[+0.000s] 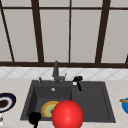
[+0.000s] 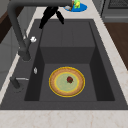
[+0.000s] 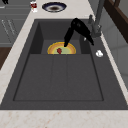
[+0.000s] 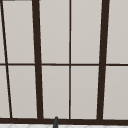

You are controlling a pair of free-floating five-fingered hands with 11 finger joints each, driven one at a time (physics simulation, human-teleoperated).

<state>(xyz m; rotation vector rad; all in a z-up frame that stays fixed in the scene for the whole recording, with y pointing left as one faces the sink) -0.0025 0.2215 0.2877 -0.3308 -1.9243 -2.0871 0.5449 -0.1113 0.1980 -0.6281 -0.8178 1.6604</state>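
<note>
Front view: I see the right robot hand point(image 1: 77, 80) at the back rim of the sink point(image 1: 107, 105), just right of the faucet point(image 1: 56, 71), fingers relaxed and holding nothing; the left robot hand point(image 1: 34, 118) is low at the front-left corner, its fingers I cannot tell. Left side view: the yellow plate point(image 2: 66, 81) lies flat in the deep basin, well apart from this hand. Right side view: the plate lies below and left of the right robot hand point(image 3: 78, 28).

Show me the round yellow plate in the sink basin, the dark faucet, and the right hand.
Round yellow plate point(image 2: 66, 81): left side view, its greenish centre.
Dark faucet point(image 1: 56, 71): front view, its upright stem.
Right hand point(image 1: 77, 79): front view, its palm.
</note>
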